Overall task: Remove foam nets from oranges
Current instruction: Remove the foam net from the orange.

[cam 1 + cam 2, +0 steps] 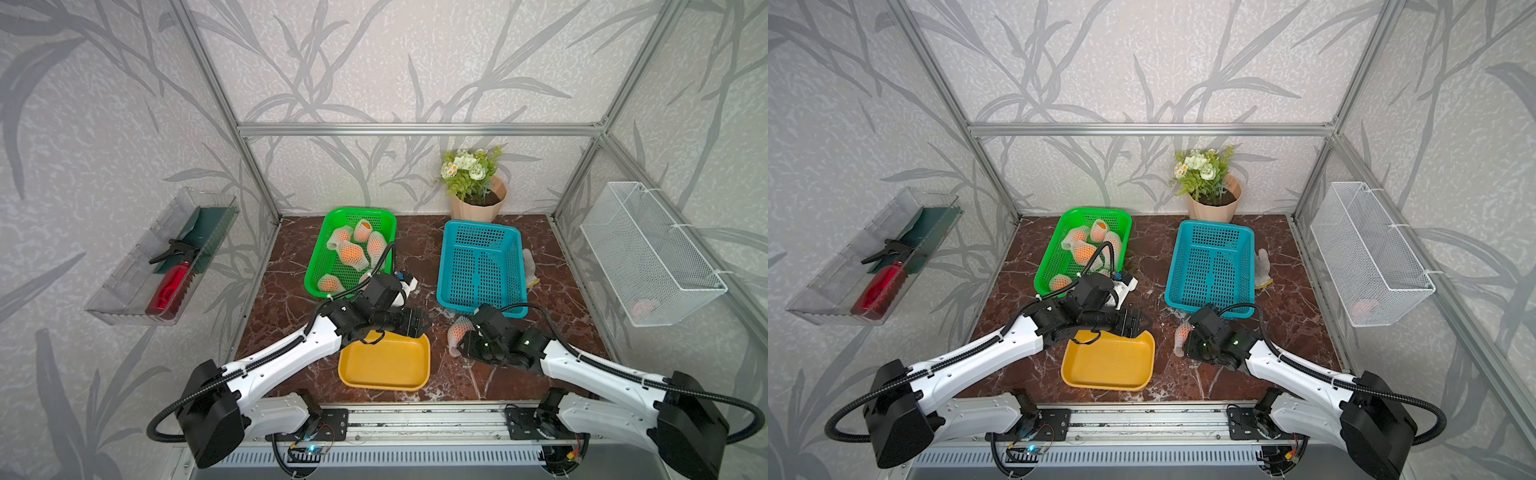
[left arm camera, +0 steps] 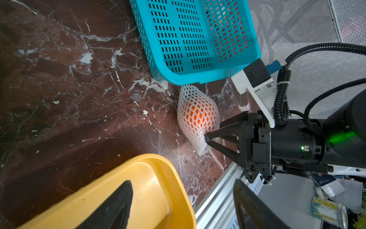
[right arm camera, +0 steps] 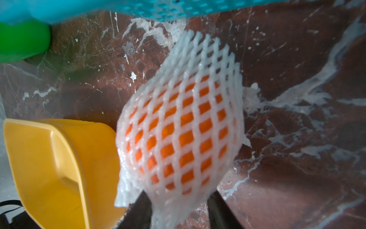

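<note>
Foam net (image 3: pixel 178 119) with an orange (image 3: pixel 186 136) inside lies on the table (image 1: pixel 291 299), right at the tip of my right hand (image 2: pixel 213 131). That hand is clamped on the foam net's loose tail end. The orange bulges just past the grip, not inside it. The net's other end reaches the rim of the blue basket (image 1: pixel 478 266) ahead of the right hand. I can't tell if it touches.

My left hand (image 2: pixel 182 208) is spread wide and holds nothing. It hovers over the corner of the yellow tray (image 1: pixel 386 370). The netted orange sits ahead of it, clear of it, toward the right hand.

On the far side of my left arm, the green basket (image 1: pixel 320 286) holds several more netted oranges (image 1: pixel 351 255), some hidden by the arm's cable.
</note>
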`<action>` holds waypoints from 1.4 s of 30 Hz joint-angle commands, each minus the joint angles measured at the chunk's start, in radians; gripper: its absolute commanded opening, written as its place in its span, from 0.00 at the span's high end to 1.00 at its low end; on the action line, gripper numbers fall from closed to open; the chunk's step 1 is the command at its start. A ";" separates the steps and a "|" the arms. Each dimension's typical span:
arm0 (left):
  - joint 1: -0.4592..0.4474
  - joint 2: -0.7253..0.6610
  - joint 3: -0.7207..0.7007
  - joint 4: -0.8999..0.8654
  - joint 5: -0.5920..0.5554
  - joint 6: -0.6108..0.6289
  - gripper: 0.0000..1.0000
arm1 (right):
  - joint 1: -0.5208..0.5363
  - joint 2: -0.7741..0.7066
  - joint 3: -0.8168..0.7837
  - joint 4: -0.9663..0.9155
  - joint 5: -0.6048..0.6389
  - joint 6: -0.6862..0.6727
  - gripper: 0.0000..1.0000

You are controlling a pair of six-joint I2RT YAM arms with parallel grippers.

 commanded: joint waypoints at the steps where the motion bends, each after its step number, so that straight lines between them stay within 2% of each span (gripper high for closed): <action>1: -0.016 -0.013 -0.021 0.065 -0.010 0.059 0.22 | 0.004 -0.014 -0.008 0.029 0.031 0.022 0.71; 4: -0.049 0.009 -0.017 0.082 -0.027 0.113 0.23 | 0.005 -0.022 -0.010 0.035 0.028 0.030 0.86; 6: -0.073 0.031 -0.005 0.084 -0.030 0.152 0.27 | 0.003 -0.035 -0.007 0.034 0.019 0.039 0.93; 10: -0.124 0.064 0.004 0.110 -0.050 0.227 0.30 | 0.003 -0.073 0.004 0.019 0.004 0.065 0.99; 15: -0.164 0.094 -0.018 0.211 -0.047 0.280 0.33 | -0.007 -0.116 0.004 0.003 -0.032 0.141 1.00; 24: -0.195 0.218 0.007 0.259 -0.052 0.331 0.32 | -0.071 -0.140 -0.018 0.032 -0.141 0.217 1.00; 34: -0.196 0.294 0.013 0.304 -0.069 0.452 0.25 | -0.130 -0.144 -0.019 0.037 -0.224 0.216 1.00; 42: -0.196 0.314 -0.028 0.454 -0.064 0.585 0.22 | -0.156 -0.146 -0.025 0.048 -0.281 0.212 0.99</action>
